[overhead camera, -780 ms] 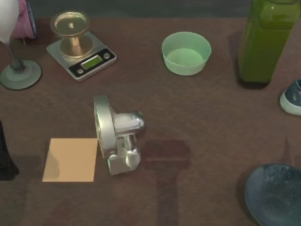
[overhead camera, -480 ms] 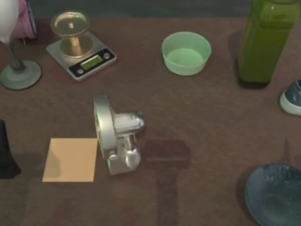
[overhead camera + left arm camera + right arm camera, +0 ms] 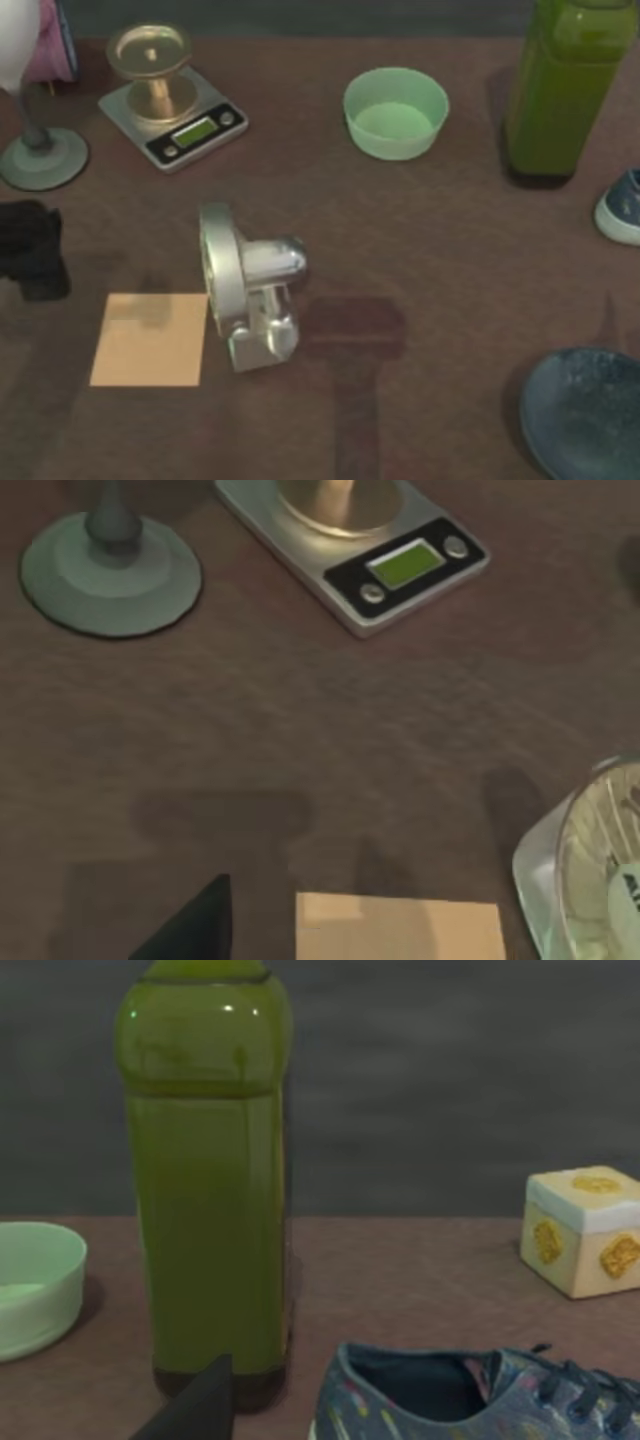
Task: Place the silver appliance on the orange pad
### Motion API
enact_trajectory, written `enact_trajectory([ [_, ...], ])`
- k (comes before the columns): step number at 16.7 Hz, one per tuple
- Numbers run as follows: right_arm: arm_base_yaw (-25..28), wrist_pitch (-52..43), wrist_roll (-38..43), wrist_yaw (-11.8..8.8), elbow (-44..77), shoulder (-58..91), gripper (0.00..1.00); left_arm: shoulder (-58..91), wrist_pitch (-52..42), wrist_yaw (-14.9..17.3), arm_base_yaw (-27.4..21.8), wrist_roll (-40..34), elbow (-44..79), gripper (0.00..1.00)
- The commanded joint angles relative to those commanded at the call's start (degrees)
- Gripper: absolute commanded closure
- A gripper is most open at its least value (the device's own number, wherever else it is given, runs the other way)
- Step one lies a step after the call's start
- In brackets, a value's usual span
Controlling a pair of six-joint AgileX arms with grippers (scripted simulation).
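Since the earlier frame, left gripper [image 3: 32, 250] has advanced to behind and left of pad [image 3: 150, 339], finger state indiscernible; appliance [image 3: 247, 290] sits beside pad

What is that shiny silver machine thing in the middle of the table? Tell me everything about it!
The silver appliance looks like polished metal all over. It has a flat round disc on its left side standing on edge, a short barrel pointing right from the disc, and a blocky base toward the near edge. It rests on the brown table, just right of the orange pad, its disc at the pad's right edge. No gripper touches it. In the left wrist view only part of the disc's rim and face shows.
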Motion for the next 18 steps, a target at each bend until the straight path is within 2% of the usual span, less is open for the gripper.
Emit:
enact_trajectory([
  [7, 0.0, 0.0, 0.0, 0.0, 0.0, 0.0, 0.00, 41.3, -28.9, 0.1, -10.5, -15.5, 39.0, 0.00],
  [11, 0.0, 0.0, 0.0, 0.0, 0.0, 0.0, 0.00, 60.3, -42.6, 0.2, -15.4, -22.6, 57.1, 0.00],
  [15, 0.0, 0.0, 0.0, 0.0, 0.0, 0.0, 0.00, 71.8, -51.6, 0.2, -18.5, -27.0, 67.9, 0.00],
  [18, 0.0, 0.0, 0.0, 0.0, 0.0, 0.0, 0.00, 74.6, -53.9, 0.2, -19.3, -28.1, 70.3, 0.00],
])
